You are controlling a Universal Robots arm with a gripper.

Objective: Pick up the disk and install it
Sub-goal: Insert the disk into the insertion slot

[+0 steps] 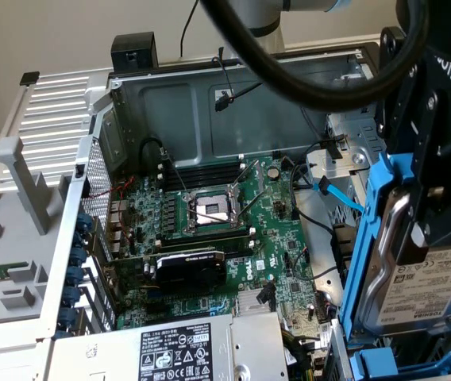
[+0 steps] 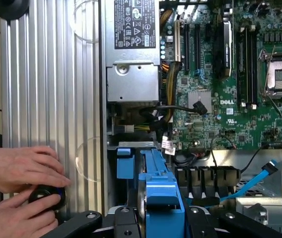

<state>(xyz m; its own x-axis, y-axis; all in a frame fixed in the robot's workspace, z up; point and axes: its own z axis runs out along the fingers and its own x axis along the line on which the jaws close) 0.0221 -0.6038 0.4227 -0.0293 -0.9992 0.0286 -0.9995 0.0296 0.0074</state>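
1. Gripper, jaws clamped on the disk, holds it on edge at four o'clock in the exterior view, over the drive bay;
2. blue cable, just beside at ten o'clock, could snag; tilted entry may jam on bay edges;
3. person's hands touch the case panel; open room lies over the motherboard, nine o'clock.

The open computer case is holding one motherboard, one empty processor socket, one graphics card, one grey power-supply box and one blue cable. One disk is showing, along with one robot hand. Two person's hands, one and another, are lying on one ribbed panel.
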